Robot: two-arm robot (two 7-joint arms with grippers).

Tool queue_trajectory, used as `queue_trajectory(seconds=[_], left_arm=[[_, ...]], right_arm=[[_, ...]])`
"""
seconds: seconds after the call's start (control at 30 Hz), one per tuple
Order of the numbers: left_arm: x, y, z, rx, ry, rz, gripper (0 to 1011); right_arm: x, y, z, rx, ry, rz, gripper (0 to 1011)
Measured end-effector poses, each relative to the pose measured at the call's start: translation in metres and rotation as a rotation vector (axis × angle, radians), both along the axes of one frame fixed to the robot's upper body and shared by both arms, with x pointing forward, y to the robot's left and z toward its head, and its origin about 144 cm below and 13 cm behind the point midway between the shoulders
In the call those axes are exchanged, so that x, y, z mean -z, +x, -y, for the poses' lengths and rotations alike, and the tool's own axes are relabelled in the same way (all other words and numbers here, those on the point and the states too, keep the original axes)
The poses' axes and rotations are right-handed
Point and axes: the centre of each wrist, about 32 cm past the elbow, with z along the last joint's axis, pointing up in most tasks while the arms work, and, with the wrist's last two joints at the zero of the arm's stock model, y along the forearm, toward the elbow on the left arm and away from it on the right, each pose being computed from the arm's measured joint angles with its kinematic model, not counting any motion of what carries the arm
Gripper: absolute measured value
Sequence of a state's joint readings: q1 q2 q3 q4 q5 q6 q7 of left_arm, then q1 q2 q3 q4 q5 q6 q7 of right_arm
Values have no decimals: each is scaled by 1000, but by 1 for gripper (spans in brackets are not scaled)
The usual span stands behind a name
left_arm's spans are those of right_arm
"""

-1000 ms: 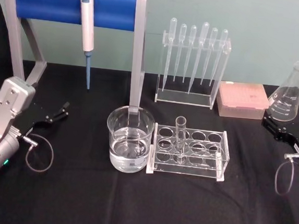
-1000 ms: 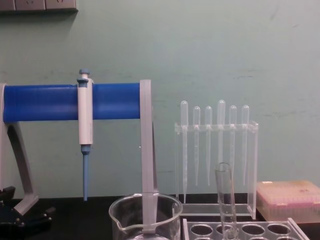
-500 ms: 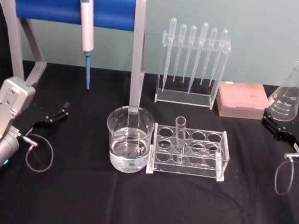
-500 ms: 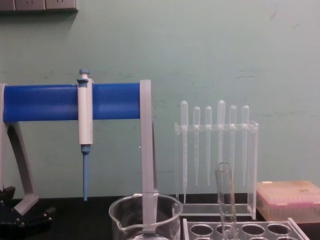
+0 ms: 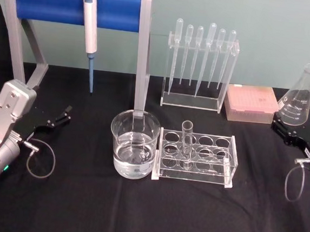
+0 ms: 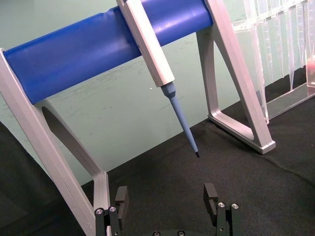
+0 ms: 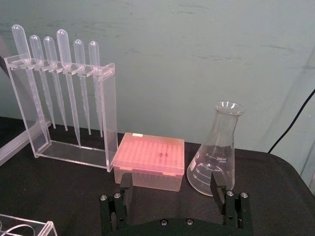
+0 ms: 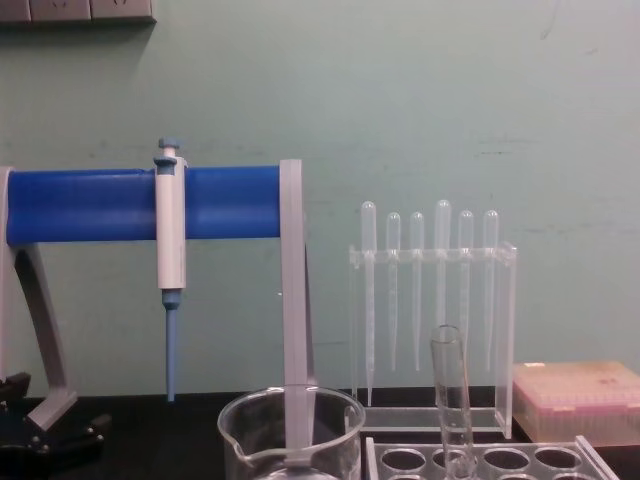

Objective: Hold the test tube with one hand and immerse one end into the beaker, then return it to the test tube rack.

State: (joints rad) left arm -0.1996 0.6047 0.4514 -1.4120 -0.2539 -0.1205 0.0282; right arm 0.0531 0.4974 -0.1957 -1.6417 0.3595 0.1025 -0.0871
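The clear test tube (image 5: 186, 136) (image 8: 452, 395) stands upright in a clear acrylic rack (image 5: 196, 157) at the table's centre. Just left of the rack sits the beaker (image 5: 134, 144) (image 8: 290, 432), partly filled with clear liquid. My left gripper (image 5: 56, 119) (image 6: 165, 197) rests open at the far left of the table, well away from both. At the far right, in front of a conical flask, my right gripper (image 5: 290, 134) (image 7: 171, 191) is open and holds nothing.
A blue-barred stand (image 5: 77, 6) with a hanging pipettor (image 5: 90, 29) occupies the back left. Behind the tube rack are a pipette rack (image 5: 200, 65), a pink tip box (image 5: 251, 103) and a conical flask (image 5: 299, 99). Black cloth covers the table.
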Motion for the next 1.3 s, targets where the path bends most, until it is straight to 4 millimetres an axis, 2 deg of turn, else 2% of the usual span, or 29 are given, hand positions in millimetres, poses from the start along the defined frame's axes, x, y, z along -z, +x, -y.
queue_trajectory(seconds=[1.3], left_arm=[[0, 0, 0, 0, 0, 0, 1000]], right_arm=[[0, 0, 0, 0, 0, 0, 1002]])
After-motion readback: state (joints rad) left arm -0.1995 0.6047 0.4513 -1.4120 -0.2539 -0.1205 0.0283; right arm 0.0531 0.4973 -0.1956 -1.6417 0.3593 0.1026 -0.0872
